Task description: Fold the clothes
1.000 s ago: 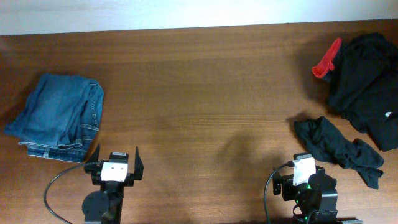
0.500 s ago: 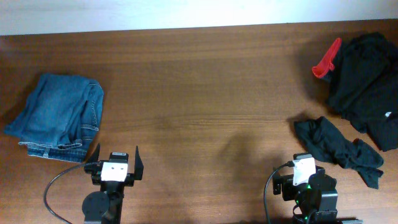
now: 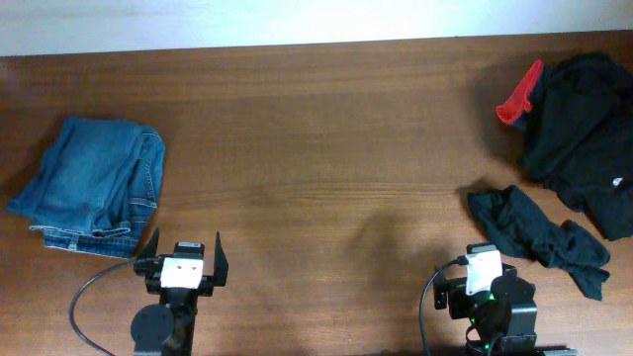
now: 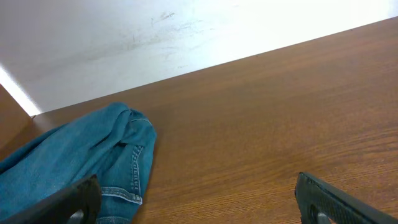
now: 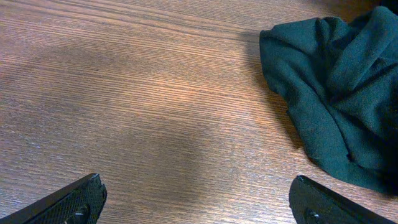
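Note:
The clothes, a pair of faded blue denim jeans [image 3: 94, 188], lie bunched in a rough folded heap at the table's left side. In the left wrist view the jeans [image 4: 74, 155] fill the lower left, a pale stitched hem showing. My left gripper [image 3: 184, 247] stands open near the front edge, just right of and nearer than the jeans, with only bare wood between its fingers [image 4: 196, 193]. At the front right my right gripper [image 3: 485, 259] is open too, with nothing between its jaws [image 5: 199, 193].
A crumpled dark garment [image 3: 539, 237] lies just beyond and right of the right gripper, and it shows at the upper right of the right wrist view [image 5: 336, 93]. A bigger black pile [image 3: 584, 129] with a red piece [image 3: 519, 99] sits at the far right.

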